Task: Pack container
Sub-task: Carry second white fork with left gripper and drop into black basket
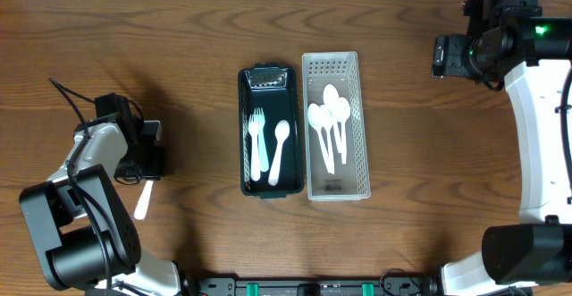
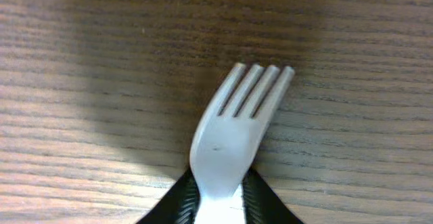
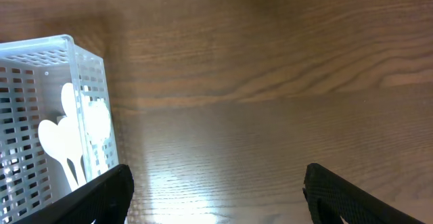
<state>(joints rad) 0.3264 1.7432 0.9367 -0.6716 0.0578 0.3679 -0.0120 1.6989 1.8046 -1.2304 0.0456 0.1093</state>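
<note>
A black container (image 1: 244, 135) lies at mid-table and holds a white fork (image 1: 256, 139) and a white spoon (image 1: 279, 151). A clear perforated bin (image 1: 353, 72) to its right holds several white spoons (image 1: 329, 131); the bin also shows in the right wrist view (image 3: 40, 82). My left gripper (image 1: 147, 166) is at the far left, closing on another white fork (image 2: 233, 126), whose handle end sticks out (image 1: 141, 202). In the left wrist view the tines point away over bare wood. My right gripper (image 3: 216, 190) is open and empty, right of the bin.
The brown wooden table (image 1: 429, 171) fills the view. The right arm (image 1: 536, 108) runs down the right side, with its wrist camera (image 1: 465, 54) at the back right. The left arm base (image 1: 76, 233) sits at the front left.
</note>
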